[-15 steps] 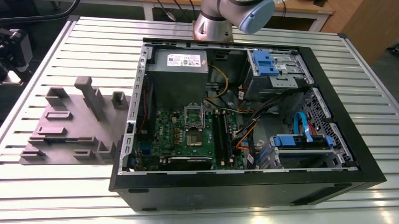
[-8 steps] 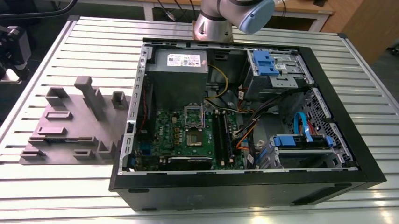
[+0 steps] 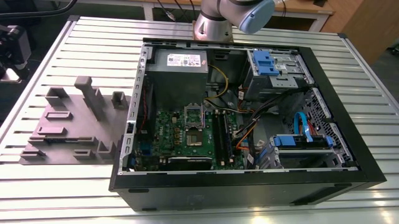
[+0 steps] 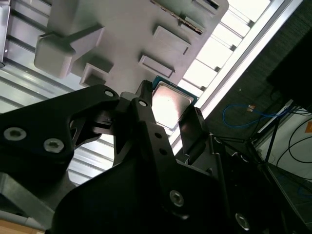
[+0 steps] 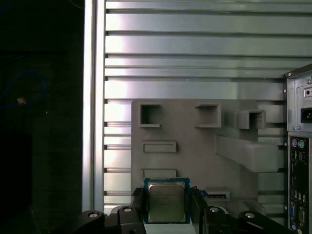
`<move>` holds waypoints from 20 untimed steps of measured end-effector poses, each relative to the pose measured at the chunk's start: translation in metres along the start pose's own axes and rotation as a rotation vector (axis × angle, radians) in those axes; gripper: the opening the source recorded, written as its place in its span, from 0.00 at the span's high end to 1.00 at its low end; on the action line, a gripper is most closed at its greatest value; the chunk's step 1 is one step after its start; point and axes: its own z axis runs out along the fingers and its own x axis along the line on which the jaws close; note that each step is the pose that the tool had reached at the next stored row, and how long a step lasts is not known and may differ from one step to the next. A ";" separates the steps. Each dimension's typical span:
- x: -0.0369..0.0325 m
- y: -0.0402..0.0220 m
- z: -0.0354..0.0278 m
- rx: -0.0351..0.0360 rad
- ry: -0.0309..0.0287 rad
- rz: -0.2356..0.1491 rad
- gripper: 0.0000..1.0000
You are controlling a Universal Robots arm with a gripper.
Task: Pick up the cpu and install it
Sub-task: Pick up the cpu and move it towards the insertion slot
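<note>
Jaws: drawn in to the width of the cpu (image 5: 166,200), one black finger (image 4: 146,117) on each of two opposite edges. I have hold of it; nothing else is between them. The exact line of contact is in shadow in both wrist views, so I take the grip as firm rather than proven.

Cpu: pale metal lid faces my cameras, with a thin blue-green border of board around it. It sits level and square between the fingers. In the second wrist view its lid (image 4: 170,105) catches a bright glare.

Below it: the grey moulded fixture (image 5: 195,156) with raised blocks and shallow pockets lies on the slatted metal worktop (image 5: 195,48). The cpu hangs clear above that fixture, touching none of it.

Beside the fixture: the rear panel of the open computer case (image 5: 300,146).

Exterior view: case (image 3: 249,116) lies on its side with the green motherboard (image 3: 187,140) exposed. The socket (image 3: 194,137) is uncovered, its metal frame (image 3: 193,113) swung up.
</note>
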 end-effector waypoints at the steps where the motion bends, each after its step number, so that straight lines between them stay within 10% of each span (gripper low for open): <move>1: -0.0004 0.0000 0.0001 -0.0001 -0.0001 0.000 0.53; 20: -0.0194 0.0002 0.0004 -0.0001 -0.0001 0.000 0.53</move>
